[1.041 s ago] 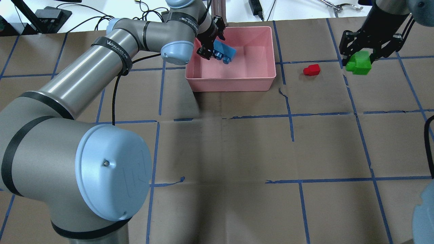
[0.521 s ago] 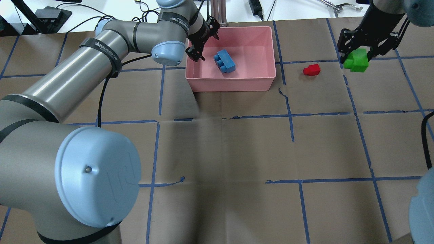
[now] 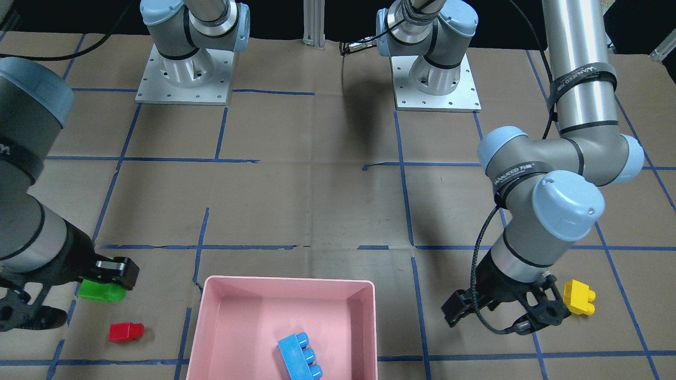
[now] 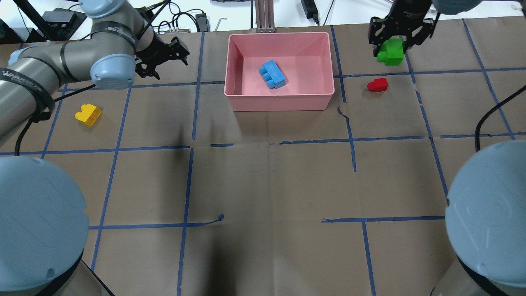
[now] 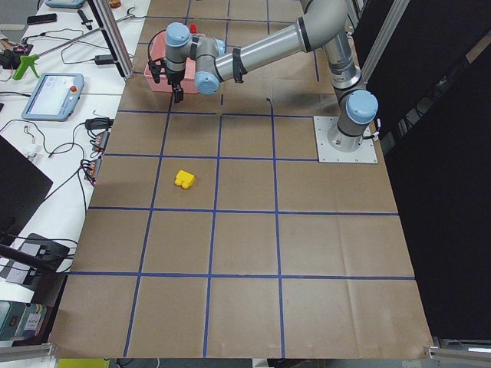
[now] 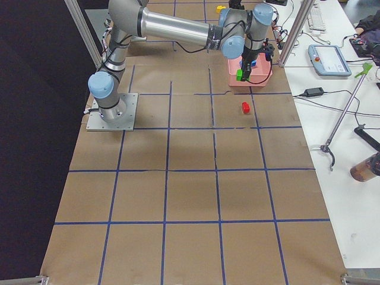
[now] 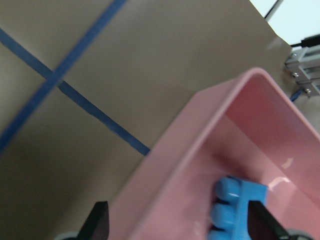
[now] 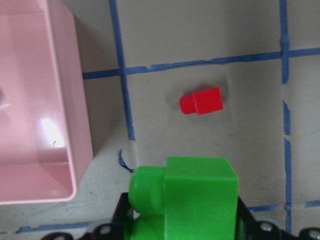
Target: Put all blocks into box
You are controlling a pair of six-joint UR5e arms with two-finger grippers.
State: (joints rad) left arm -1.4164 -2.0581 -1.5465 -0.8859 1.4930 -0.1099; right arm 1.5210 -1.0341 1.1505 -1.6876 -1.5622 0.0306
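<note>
The pink box (image 4: 279, 105) stands at the far middle of the table, with the light-blue block (image 4: 272, 74) lying inside it. My left gripper (image 4: 168, 61) is open and empty, to the left of the box and off the table surface. The yellow block (image 4: 88, 114) lies on the table further left. My right gripper (image 4: 390, 46) is shut on the green block (image 4: 391, 53), raised to the right of the box. The red block (image 4: 378, 84) lies on the table just in front of it. The right wrist view shows the green block (image 8: 185, 200), the red block (image 8: 201, 101) and the box (image 8: 30, 100).
The table is covered in brown paper with a blue tape grid. A metal post (image 4: 265, 14) stands right behind the box. Cables and devices lie beyond the far edge. Both arm bases (image 3: 182, 74) stand on the robot's side.
My left gripper let the light-blue block go into the box, then moved left, out of the box. My right gripper carried the green block left and farther back, towards the box.
</note>
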